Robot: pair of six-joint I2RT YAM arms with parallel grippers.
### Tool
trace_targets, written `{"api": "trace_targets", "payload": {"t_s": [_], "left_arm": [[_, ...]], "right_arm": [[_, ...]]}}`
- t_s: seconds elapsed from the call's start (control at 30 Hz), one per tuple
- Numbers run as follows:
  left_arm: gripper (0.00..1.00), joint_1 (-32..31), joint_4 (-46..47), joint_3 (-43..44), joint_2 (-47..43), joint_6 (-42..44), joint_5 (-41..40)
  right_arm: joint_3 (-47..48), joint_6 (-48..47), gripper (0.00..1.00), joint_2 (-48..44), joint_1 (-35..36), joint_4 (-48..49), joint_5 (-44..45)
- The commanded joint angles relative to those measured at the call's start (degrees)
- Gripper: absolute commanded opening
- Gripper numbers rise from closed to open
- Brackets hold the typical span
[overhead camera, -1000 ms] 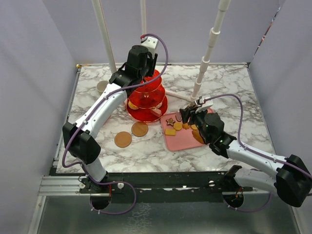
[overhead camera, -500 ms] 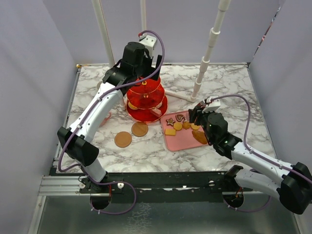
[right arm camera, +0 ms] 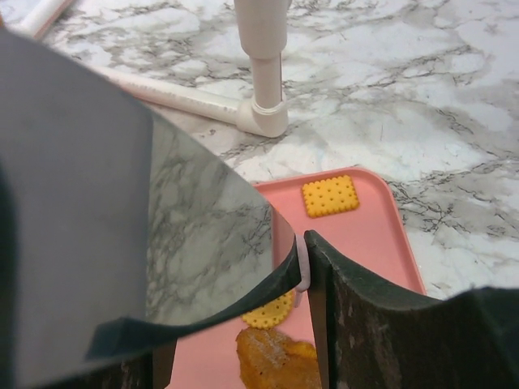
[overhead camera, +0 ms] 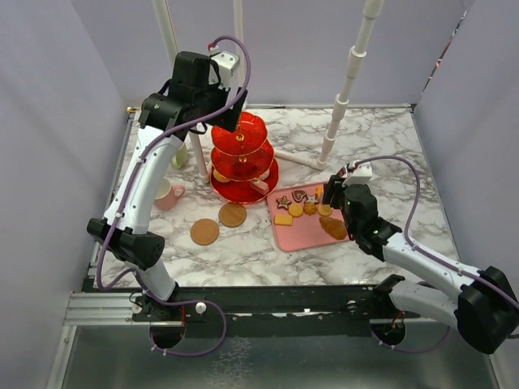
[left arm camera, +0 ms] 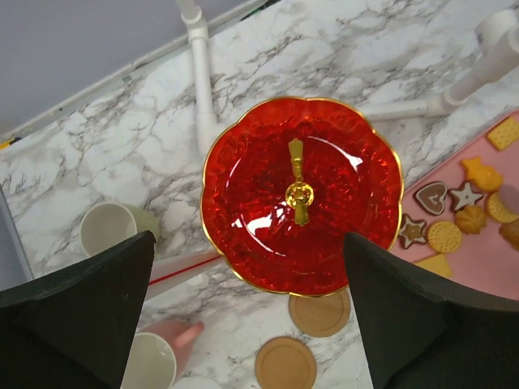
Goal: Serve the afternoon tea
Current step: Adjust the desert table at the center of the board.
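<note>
The translucent red three-tier stand (overhead camera: 241,158) stands mid-table, and its top tier (left arm camera: 268,203) with the gold finial (left arm camera: 298,193) lies bare. Pastries (overhead camera: 220,174) sit on its lower tiers. My left gripper (overhead camera: 220,109) hangs open high above it (left arm camera: 250,243), holding nothing. The pale green mug (left arm camera: 109,231) and pink mug (left arm camera: 154,365) stand left of the stand. Two brown coasters (left arm camera: 320,312) (left arm camera: 285,365) lie in front of it. My right gripper (overhead camera: 328,194) is over the pink tray (overhead camera: 306,231), half open around a thin pale pink piece (right arm camera: 301,271).
On the tray (right arm camera: 365,235) lie a square cracker (right arm camera: 330,195), a round yellow cookie (right arm camera: 269,309), a golden pastry (right arm camera: 276,361) and star and heart cookies (left arm camera: 454,203). White pipe posts (overhead camera: 336,113) rise behind the stand, with one pipe (right arm camera: 182,93) lying on the marble. Side walls enclose the table.
My left gripper has opened and risen up and to the back left, away from the stand's top. The right gripper has shifted a little to the right over the tray, still half open.
</note>
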Motion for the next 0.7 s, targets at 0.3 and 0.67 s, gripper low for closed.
{"api": "trace_targets", "payload": {"t_s": [0.3, 0.67], "left_arm": [[0.99, 3.55, -1.57, -6.17, -4.68, 1.91, 1.11], [0.99, 3.84, -0.13, -7.84, -6.62, 3.07, 1.02]], "right_arm": [[3.33, -0.46, 0.58, 12.43, -5.42, 12.46, -6.15], [2.43, -2.78, 0.58, 14.56, -6.22, 18.59, -6.69]]}}
